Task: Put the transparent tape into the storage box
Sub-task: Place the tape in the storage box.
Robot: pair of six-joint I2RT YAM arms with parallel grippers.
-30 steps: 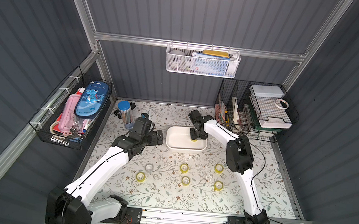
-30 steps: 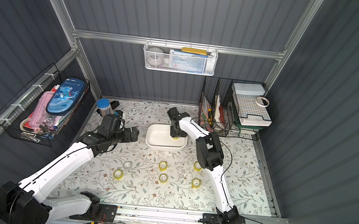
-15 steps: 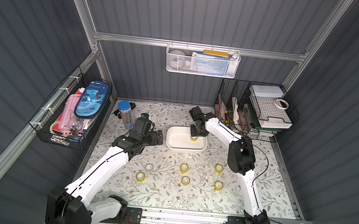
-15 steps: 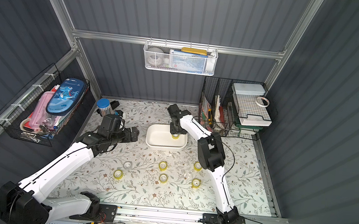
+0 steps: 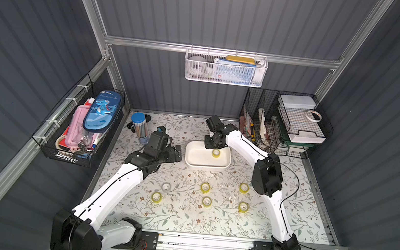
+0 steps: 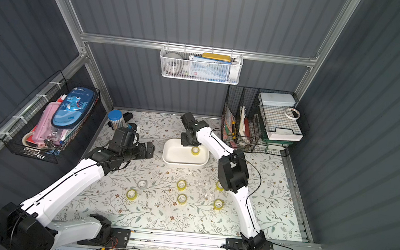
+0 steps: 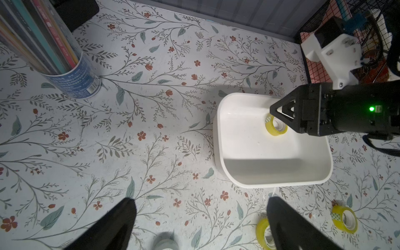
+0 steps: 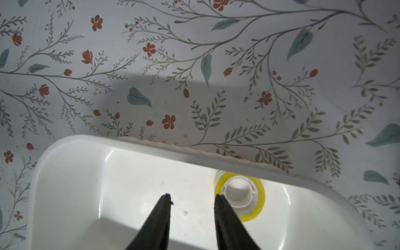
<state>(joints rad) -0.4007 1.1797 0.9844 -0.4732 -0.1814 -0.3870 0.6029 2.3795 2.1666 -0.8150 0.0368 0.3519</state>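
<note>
The right gripper (image 8: pixel 192 195) hangs over the storage box (image 5: pixel 197 157) with its tips lowered inside the rim. Its two black fingers (image 8: pixel 226 218) stand apart with a modest gap, and nothing is between them. One yellow roll (image 8: pixel 257 201) of the transparent tape lies on the white bottom of the box with its hole upward, just beside one finger and outside the gap. This finger covers a part of the roll in the right wrist view, so I cannot tell if it touches the roll or only passes in front of it. In both top views the roll sits a little toward the right arm's side of the box. The left gripper (image 7: pixel 201 200) is held above the table (image 5: pixel 183 218), just beside the left end of the box, with its jaws spread wide and empty. The other rolls lie on the floral table in front of the box, well apart from it, in two rows. In the back row are a colourless roll (image 5: pixel 166 186) at the left end and two yellow rolls (image 5: pixel 205 187). The right one of these is next to the elbow of the right arm (image 5: pixel 266 176). In the front row are three yellow rolls (image 5: pixel 207 201). A clear pencil tube (image 5: pixel 139 129) with a blue cap stands near the back left corner of the table.
</note>
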